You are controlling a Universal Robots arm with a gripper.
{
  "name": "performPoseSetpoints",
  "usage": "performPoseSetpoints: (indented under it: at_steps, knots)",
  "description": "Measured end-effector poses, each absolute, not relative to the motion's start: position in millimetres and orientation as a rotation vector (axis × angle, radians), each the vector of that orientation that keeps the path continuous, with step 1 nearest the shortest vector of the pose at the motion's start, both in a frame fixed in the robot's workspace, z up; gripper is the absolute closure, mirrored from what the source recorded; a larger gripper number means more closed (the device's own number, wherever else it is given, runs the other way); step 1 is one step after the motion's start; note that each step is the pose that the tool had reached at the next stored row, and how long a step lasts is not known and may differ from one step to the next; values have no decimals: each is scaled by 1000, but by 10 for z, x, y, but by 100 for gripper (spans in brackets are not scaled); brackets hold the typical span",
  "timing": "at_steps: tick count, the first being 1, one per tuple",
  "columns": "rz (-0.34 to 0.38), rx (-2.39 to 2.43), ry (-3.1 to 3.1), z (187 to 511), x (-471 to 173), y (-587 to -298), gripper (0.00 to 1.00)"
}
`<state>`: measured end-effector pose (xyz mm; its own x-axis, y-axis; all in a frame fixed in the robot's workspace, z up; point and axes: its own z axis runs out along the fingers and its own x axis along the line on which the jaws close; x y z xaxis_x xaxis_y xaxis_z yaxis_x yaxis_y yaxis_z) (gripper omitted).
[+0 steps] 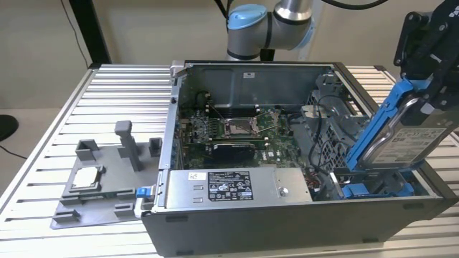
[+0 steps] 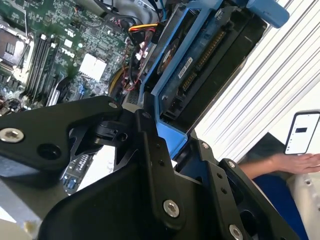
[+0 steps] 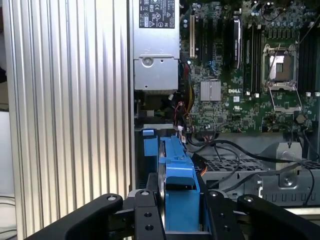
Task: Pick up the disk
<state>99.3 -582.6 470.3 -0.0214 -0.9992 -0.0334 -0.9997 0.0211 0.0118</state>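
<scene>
The fingers point(image 3: 181, 220) clench the blue bracket of the disk point(image 1: 398, 134), which stands tilted, half-lifted from its bay in the open computer case point(image 1: 287, 226) near the bench point(image 1: 115, 91) edge. It looks rigid, fairly heavy and shock-sensitive, so the stiff bracket edges seem the safest hold, not the labelled face.

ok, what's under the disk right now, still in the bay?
The disk stands tilted, its upper end in the gripper, its lower end at the case's corner bay. Blue bay parts and cables show beneath; whether its lower edge still touches is hidden.
</scene>
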Motion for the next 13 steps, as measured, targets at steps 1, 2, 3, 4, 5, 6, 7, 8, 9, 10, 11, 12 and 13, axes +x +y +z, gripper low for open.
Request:
performPoseSetpoints:
  at_steps: [1,2,3,4,5,6,7,8,9,10,11,12,13]
  knots:
    - [50,-2187,2233,4703,993,-5827,100]
    - [50,-2187,2233,4703,993,-5827,100]
    - [50,-2188,2232,4703,993,-5827,100]
    - [50,-2189,2232,4702,993,-5827,100]
    - [50,-2189,2232,4702,993,-5827,100]
    - [50,-2189,2231,4701,993,-5827,100]
    - [50,-2189,2231,4701,993,-5826,100]
    - [50,-2189,2231,4701,993,-5827,100]
    - [50,-2189,2231,4701,993,-5827,100]
    - [50,-2189,2231,4699,993,-5827,100]
    - [50,-2189,2231,4698,993,-5827,100]
    - [50,-2189,2231,4698,993,-5827,100]
    - [50,-2189,2231,4698,993,-5827,100]
